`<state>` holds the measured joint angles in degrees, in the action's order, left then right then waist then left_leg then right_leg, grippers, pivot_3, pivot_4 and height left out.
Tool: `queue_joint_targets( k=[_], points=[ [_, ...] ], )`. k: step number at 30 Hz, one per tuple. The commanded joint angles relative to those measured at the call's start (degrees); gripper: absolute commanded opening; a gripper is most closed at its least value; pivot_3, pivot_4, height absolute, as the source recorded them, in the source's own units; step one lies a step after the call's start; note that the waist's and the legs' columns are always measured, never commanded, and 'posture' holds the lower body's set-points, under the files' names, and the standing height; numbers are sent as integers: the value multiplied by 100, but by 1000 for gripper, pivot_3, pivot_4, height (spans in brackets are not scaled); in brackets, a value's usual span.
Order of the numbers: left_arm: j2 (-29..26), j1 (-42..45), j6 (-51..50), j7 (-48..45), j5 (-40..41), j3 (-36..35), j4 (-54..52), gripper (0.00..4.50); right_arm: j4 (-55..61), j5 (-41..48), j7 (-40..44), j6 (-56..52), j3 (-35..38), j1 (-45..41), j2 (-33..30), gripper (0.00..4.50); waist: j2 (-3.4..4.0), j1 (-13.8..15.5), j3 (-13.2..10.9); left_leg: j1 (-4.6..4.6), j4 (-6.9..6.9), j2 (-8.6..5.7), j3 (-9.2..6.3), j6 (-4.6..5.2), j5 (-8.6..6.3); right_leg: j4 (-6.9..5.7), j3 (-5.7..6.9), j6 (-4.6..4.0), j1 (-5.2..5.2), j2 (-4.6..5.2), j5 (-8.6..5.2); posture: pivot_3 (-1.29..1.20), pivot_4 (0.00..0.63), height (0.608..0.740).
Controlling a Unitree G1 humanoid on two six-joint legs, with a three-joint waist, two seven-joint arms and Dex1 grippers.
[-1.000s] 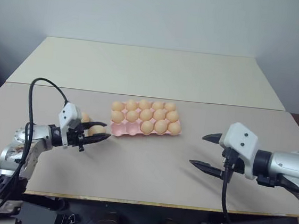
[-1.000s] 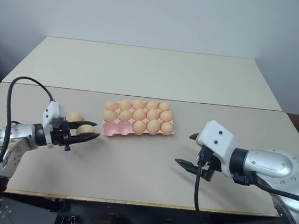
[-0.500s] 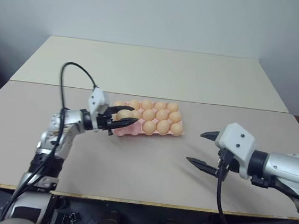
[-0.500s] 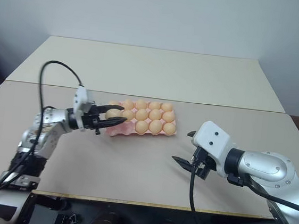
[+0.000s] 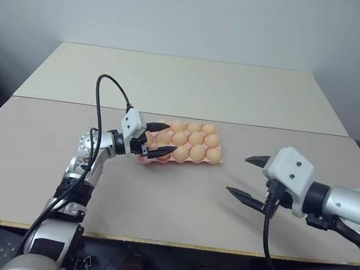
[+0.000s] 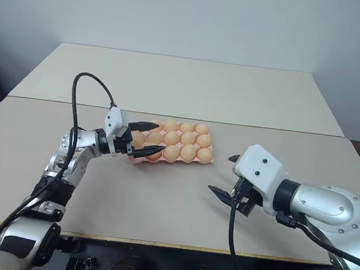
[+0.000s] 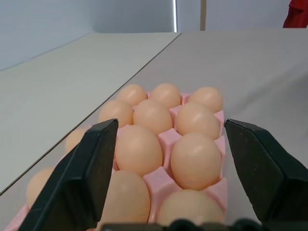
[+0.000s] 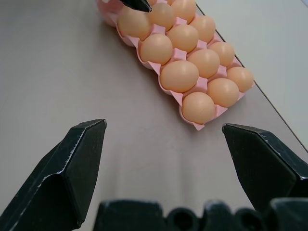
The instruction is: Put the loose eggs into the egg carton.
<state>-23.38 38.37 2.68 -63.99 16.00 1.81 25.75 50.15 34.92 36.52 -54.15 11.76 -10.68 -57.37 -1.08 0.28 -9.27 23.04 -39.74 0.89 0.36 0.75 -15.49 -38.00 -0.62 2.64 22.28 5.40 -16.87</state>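
One pink egg carton (image 5: 214, 160) mid-table, three rows of five cups, about fourteen tan eggs (image 5: 197, 151) seated in it, left gripper (image 5: 158, 139) at its left end, fingers parted and empty, right gripper (image 5: 247, 178) well apart, spread wide, holding nothing

Head pair overlooking table (image 5: 180, 193), wrist views close on egg carton (image 7: 166, 139)

We get soft, even overhead light, faint shadows under the table (image 5: 180, 193) gear, no glare, near fingertips slightly soft in wrist views.
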Motion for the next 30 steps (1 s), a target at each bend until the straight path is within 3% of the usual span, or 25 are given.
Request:
queue_joint_targets(
  k=[1, 6, 9, 11, 17, 24, 30],
  points=[
    [-47, 91, 61, 82, 175, -229, -279, 3807, 125, 40, -14, 21, 177, -55, -64, 4500, 0, 4, 0, 0, 0, 0, 0, 0, 0, 0, 0, 0, 0, 0, 0, 0, 150, 740],
    [-669, -336, -454, 220, 160, -449, -1212, 3807, 45, 167, 159, 48, 216, -241, -170, 4500, 0, -41, 0, 2, 0, 4, -2, 0, 0, 0, -1, 0, 2, -3, 0, 0, 150, 740],
    [-1594, -953, -1093, 494, -145, -675, -2226, 3807, -56, 575, 527, 32, 450, -495, -313, 4500, 0, -133, 0, -3, 6, 10, -2, 0, 0, -1, -5, 0, 3, -8, 0, 0, 150, 740],
    [-2175, -1514, -1640, 625, -14, -1138, -2894, 3807, -190, 835, 705, 45, 525, -697, -373, 4500, 1, -146, 0, -9, 13, 15, -1, 0, 0, 0, -8, -1, 3, -12, 0, 0, 150, 740],
    [-3092, -2909, -2487, 737, 197, -2393, -3874, 3807, -506, 880, 1279, 556, 370, -941, -495, 4500, 0, -56, 0, -12, 13, 19, -3, 1, -1, 3, 0, 0, -3, 4, -1, 0, 150, 740],
    [-3604, -3950, -3667, 991, 154, -3382, -4789, 3807, -754, 734, 1667, 912, 70, -1124, -660, 4500, -1, -32, -1, -15, 15, 17, -2, 1, -2, 3, 0, 0, -4, 7, -1, 0, 150, 740],
    [-3452, -4510, -4478, 1020, 540, -4099, -5742, 3807, -1121, 521, 2011, 1115, -264, -1236, -782, 4500, -1, -54, -1, -14, 19, 18, 1, 1, -2, 6, -5, 0, -1, 6, -1, 0, 150, 740]
  ],
)
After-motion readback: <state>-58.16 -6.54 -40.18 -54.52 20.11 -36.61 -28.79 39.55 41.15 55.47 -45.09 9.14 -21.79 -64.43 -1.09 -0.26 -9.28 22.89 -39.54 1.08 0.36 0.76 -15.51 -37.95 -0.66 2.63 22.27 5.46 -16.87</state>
